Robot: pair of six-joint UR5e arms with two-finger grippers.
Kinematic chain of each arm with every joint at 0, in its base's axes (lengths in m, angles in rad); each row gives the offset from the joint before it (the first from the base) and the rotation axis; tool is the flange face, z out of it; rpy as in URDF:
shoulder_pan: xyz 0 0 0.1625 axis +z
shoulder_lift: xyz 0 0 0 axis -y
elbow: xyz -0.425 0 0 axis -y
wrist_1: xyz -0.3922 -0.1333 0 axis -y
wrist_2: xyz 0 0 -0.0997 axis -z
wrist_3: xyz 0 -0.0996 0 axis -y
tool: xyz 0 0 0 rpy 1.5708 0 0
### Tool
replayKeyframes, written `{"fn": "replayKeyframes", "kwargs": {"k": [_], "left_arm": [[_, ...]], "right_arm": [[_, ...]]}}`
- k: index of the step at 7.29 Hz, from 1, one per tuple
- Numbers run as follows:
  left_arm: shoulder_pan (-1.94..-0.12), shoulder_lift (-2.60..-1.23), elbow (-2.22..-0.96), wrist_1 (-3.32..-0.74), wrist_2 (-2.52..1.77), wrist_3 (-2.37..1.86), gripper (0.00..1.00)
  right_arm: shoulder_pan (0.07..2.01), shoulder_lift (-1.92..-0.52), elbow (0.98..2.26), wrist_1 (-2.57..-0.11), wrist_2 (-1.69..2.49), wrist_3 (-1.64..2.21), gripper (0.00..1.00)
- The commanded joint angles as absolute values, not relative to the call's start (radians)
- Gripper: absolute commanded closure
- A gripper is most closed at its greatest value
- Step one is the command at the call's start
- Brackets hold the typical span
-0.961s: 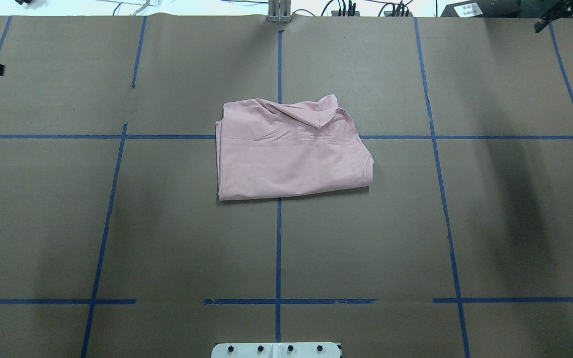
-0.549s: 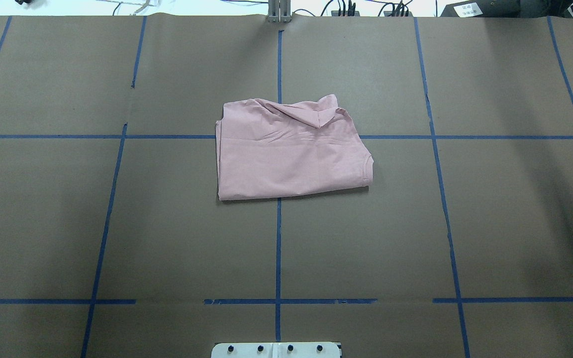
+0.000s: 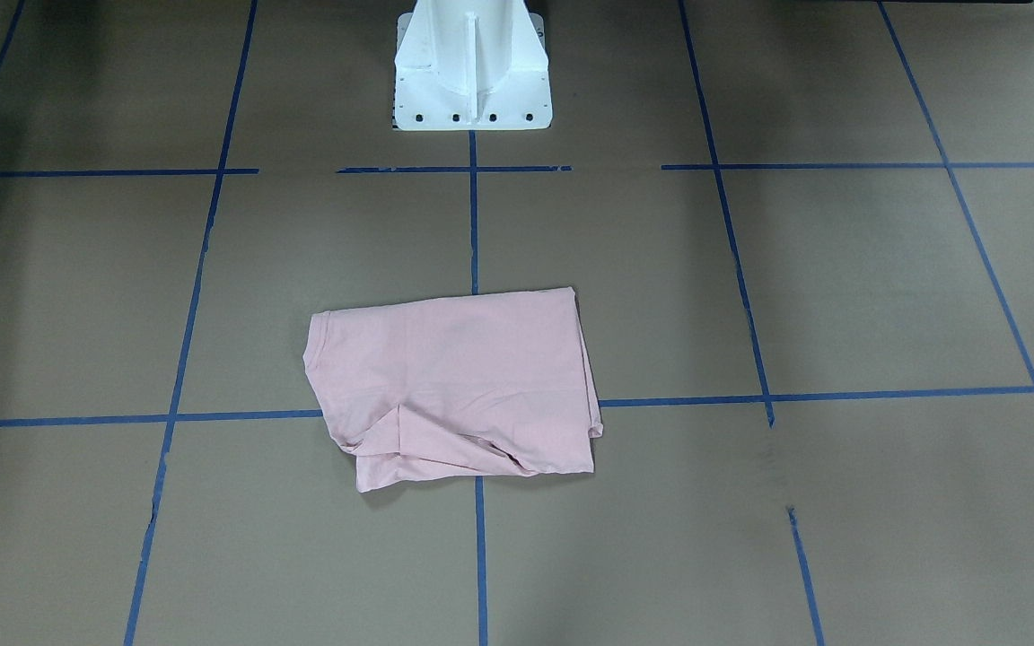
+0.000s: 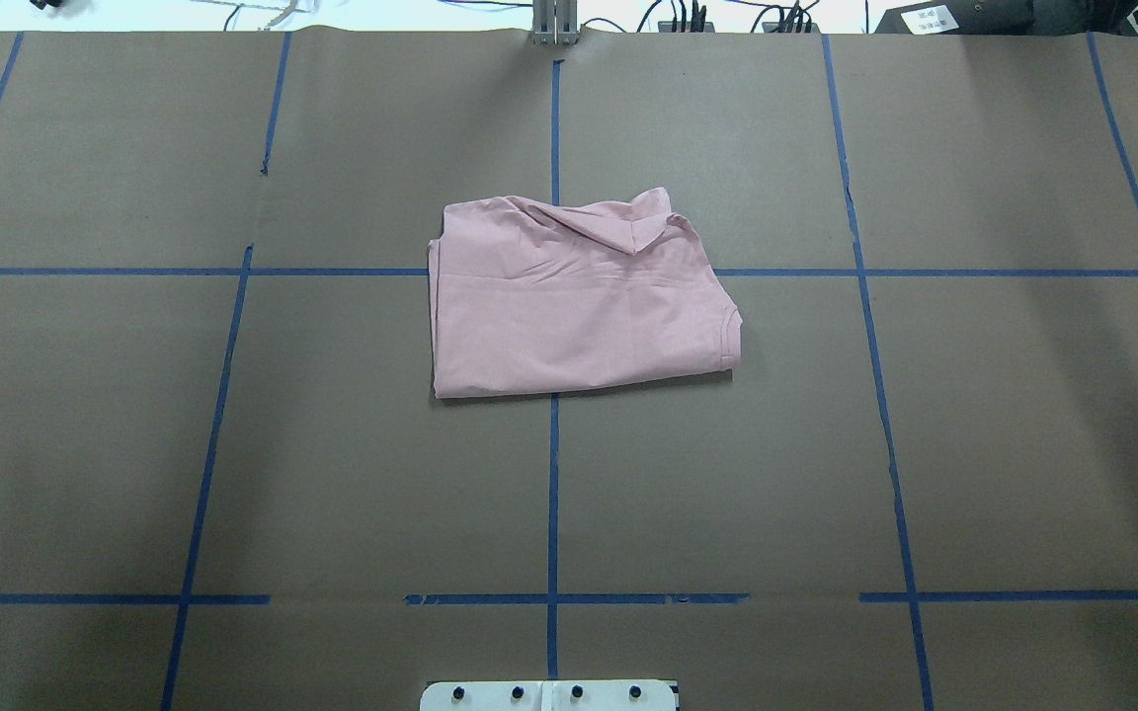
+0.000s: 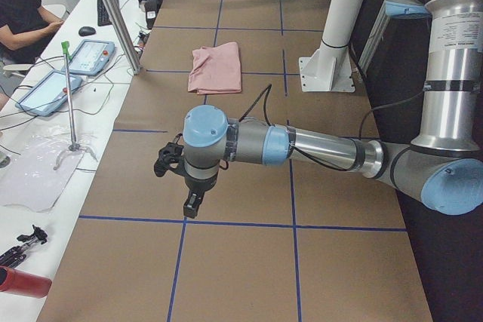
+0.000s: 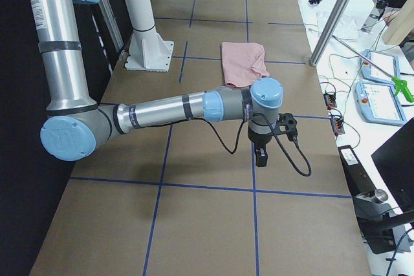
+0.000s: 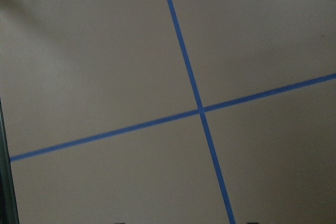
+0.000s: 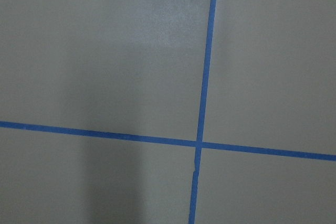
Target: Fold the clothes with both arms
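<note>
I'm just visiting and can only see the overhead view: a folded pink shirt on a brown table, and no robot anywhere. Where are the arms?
Observer: Off to the sides. The left arm reaches out low over the left end of the table, far from the shirt.
Visitor: And the other one?
Observer: The right arm reaches out over the opposite end, with the right gripper pointing down at bare table.
Visitor: Is either one carrying anything?
Observer: Nothing hangs from the left gripper or the right one. Both wrist cameras show only table and blue tape.
</note>
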State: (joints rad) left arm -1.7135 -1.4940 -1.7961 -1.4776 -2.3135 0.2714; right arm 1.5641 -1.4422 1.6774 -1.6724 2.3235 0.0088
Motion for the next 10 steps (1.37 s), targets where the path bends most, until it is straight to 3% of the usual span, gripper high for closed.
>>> {"fn": "replayKeyframes", "kwargs": {"k": [1, 5, 10], "left_arm": [[-1.713, -1.419, -1.833, -1.538, -2.319, 0.273, 0.00], [-1.706, -1.420, -1.829, -1.536, -2.312, 0.272, 0.00], [-1.555, -1.477, -1.845, -1.483, -2.322, 0.061, 0.00]], "right_arm": [[1.557, -1.450, 1.674, -1.672, 2.352, 0.012, 0.00], [1.551, -1.466, 1.672, -1.671, 2.358, 0.011, 0.00], [1.477, -1.466, 1.681, -1.672, 2.359, 0.012, 0.00]]}}
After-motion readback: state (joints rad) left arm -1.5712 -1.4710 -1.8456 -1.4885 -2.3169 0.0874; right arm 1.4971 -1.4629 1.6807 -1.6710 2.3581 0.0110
